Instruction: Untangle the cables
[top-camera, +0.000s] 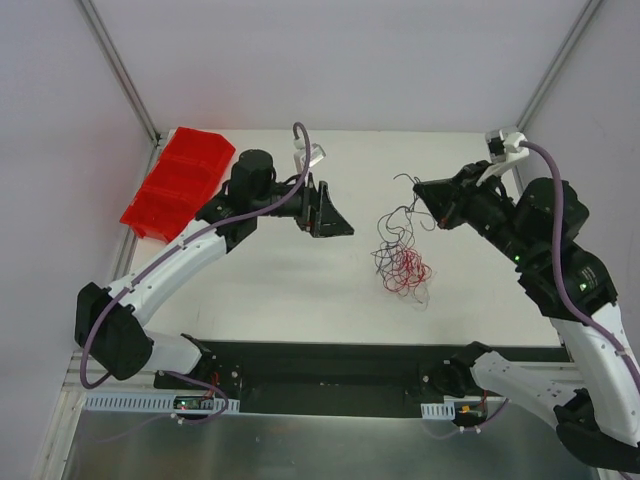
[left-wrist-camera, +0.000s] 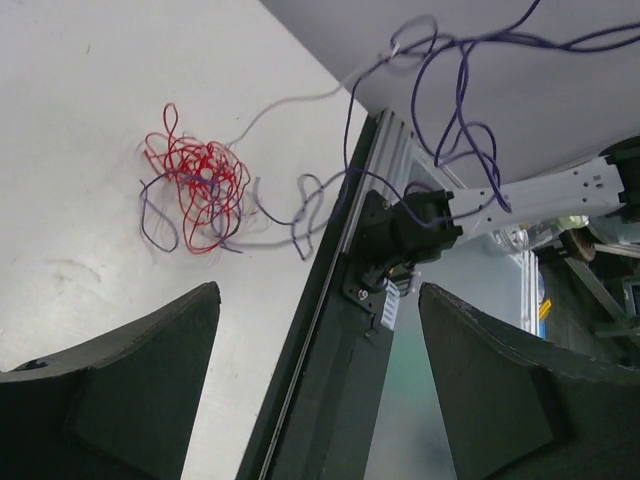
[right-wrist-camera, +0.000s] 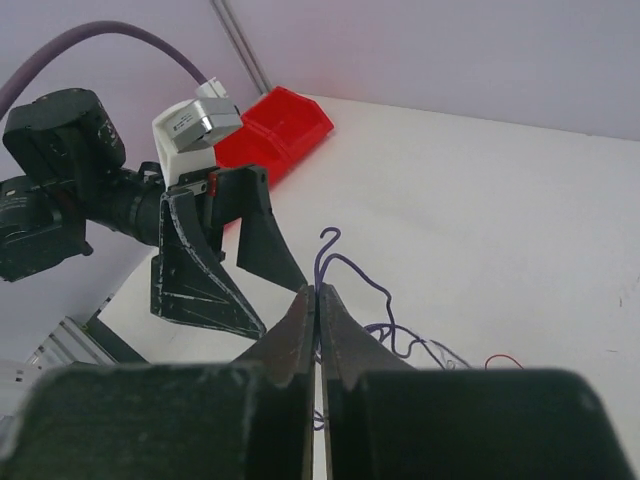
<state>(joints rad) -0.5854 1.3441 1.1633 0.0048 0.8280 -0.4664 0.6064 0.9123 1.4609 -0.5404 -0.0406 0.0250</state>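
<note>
The cables lie in a tangle of red, purple and pale wires at the table's middle right, also seen in the left wrist view. My right gripper is shut on a purple cable, held above the table, and its strands trail down to the tangle. In the right wrist view the purple wire sticks up between the closed fingertips. My left gripper is open and empty, to the left of the tangle, apart from it.
A red bin stands at the table's far left edge, also in the right wrist view. A black base strip runs along the near edge. Frame posts stand at the back corners.
</note>
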